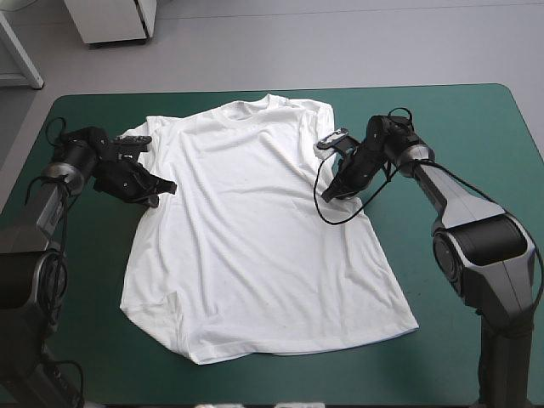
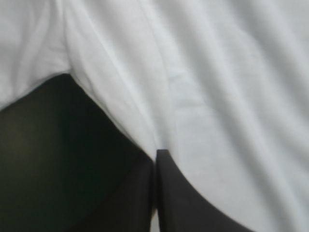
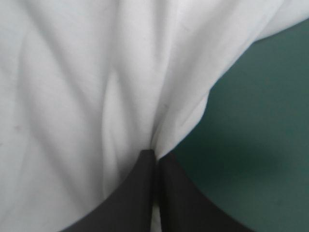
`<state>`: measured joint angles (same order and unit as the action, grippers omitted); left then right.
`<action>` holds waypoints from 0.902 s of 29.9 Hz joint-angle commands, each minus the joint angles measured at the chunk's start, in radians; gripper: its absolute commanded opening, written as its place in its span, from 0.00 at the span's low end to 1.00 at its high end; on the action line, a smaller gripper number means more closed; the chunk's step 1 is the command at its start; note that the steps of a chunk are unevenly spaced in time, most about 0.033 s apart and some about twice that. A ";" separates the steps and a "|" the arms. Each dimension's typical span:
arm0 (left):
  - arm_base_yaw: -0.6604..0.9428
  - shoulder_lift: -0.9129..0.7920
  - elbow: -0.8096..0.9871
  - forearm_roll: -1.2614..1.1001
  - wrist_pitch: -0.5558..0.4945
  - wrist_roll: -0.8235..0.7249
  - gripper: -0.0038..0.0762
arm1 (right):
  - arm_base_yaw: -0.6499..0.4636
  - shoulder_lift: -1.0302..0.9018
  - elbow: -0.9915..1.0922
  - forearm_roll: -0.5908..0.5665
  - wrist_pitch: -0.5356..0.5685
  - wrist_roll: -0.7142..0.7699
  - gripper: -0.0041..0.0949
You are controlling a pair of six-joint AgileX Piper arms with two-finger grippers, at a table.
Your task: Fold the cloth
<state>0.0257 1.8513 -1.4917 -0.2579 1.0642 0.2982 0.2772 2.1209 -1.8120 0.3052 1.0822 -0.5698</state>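
t-shirt (image 1: 255, 246) flat, edges in left pincer (image 1: 163, 191) and right pincer (image 1: 330, 194)

White T-shirt (image 1: 255, 229) spread flat on the table — collar toward the far edge, hem nearest

Lighting: bright, even, from overhead. High view: T-shirt (image 1: 255, 238) near-uniform white, creases faintly shaded. Desk (image 1: 459, 110): teal-green cover matte, with soft narrow shadows under both arms. Left wrist view: deep shadow beside left tool (image 2: 157, 152), detail lost there. Right wrist view: folds ahead of right tool (image 3: 155, 153) grey-shaded, soft shadow on cover alongside.
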 commanded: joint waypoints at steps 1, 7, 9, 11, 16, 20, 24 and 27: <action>-0.007 -0.140 -0.023 -0.018 0.030 -0.005 0.04 | -0.024 -0.151 -0.024 -0.007 0.032 0.028 0.03; -0.007 -0.300 -0.023 -0.018 0.068 -0.007 0.04 | -0.078 -0.316 -0.024 -0.022 0.049 0.073 0.03; -0.007 -0.359 -0.023 -0.028 0.079 -0.007 0.04 | -0.093 -0.367 -0.024 -0.021 0.056 0.083 0.03; -0.007 -0.418 -0.023 -0.046 0.081 -0.007 0.04 | -0.099 -0.420 -0.024 -0.023 0.056 0.101 0.03; -0.008 -0.553 -0.023 -0.051 0.079 -0.015 0.04 | -0.101 -0.564 -0.024 -0.048 0.053 0.125 0.03; -0.008 -0.658 -0.028 -0.078 0.042 -0.015 0.04 | -0.101 -0.660 -0.024 -0.077 0.052 0.164 0.03; -0.008 -0.718 -0.073 -0.150 0.044 -0.008 0.04 | -0.101 -0.762 -0.024 -0.100 0.046 0.195 0.03; -0.008 -0.744 -0.128 -0.215 0.060 0.016 0.04 | -0.101 -0.829 -0.024 -0.125 0.045 0.212 0.03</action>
<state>0.0252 1.1488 -1.5494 -0.3859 1.1729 0.2994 0.1847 1.3739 -1.8101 0.1981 1.1823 -0.3720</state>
